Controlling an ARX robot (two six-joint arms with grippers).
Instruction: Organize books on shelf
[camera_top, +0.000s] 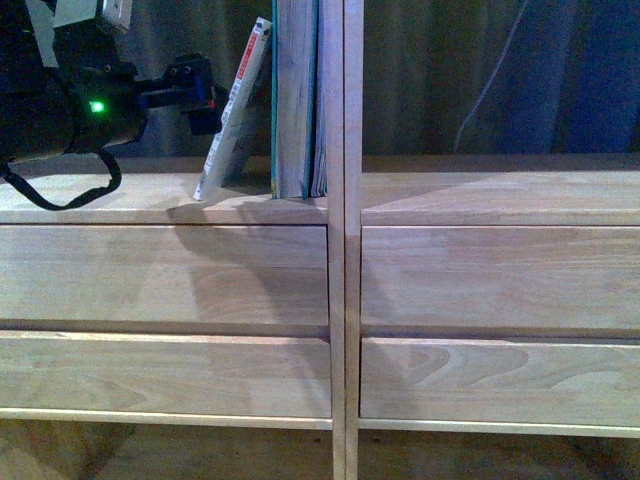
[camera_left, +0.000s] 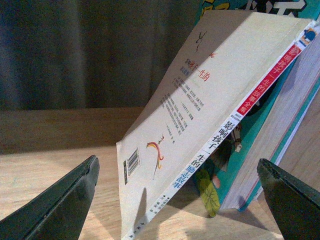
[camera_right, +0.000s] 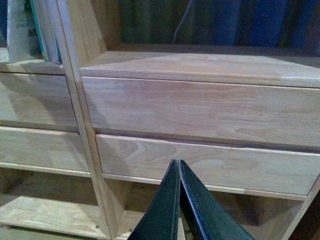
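Note:
The thin white paperback (camera_top: 235, 110) leans to the right against the tall teal book (camera_top: 297, 100), which stands upright against the divider of the light wooden shelf (camera_top: 180, 270). My left gripper (camera_top: 195, 95) is open just left of the paperback. In the left wrist view the paperback (camera_left: 200, 125) and the teal book (camera_left: 270, 145) lie between the spread fingers (camera_left: 65, 205), untouched. My right gripper (camera_right: 178, 167) is shut and empty in front of the right column's drawer fronts (camera_right: 200, 105). Both books show at that view's edge (camera_right: 22, 30).
The upright divider (camera_top: 352, 200) splits the two columns. The right top compartment (camera_top: 500, 195) holds nothing. A dark curtain and a blue cloth (camera_top: 590, 70) hang behind, with a thin cable (camera_top: 490, 80). Open lower compartments (camera_right: 45, 210) show under the drawers.

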